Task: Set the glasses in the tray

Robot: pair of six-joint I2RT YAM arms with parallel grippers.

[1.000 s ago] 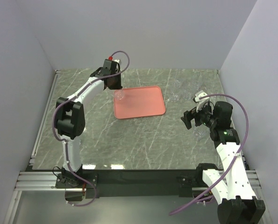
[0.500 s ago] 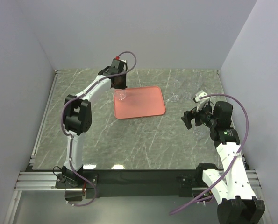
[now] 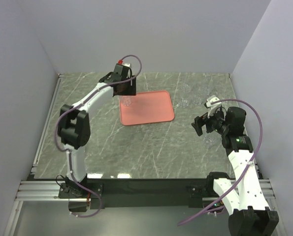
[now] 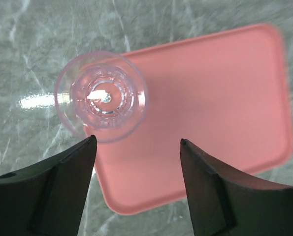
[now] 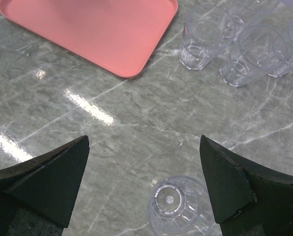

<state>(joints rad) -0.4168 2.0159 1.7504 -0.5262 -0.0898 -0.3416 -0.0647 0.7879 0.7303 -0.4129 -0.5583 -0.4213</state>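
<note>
Left gripper: fingers apart with nothing between them, hanging over the tray's 10 o'clock corner.

One glass stands upright, mouth up, at that corner. From the left wrist view its rim overlaps the tray's edge, so I cannot confirm that the base sits fully inside the rim.

The tray lies flat on the grey marbled surface, just toward 12 o'clock of centre. No other glass is seen on it.

Right gripper: fingers wide apart and holding nothing, above the surface at about 4 o'clock from the tray.

A loose glass stands upright below the right gripper, at 6 o'clock in the right wrist view.

A cluster of glasses stands on the surface at 3 o'clock from the tray, close to it but apart. The count is unclear.
</note>
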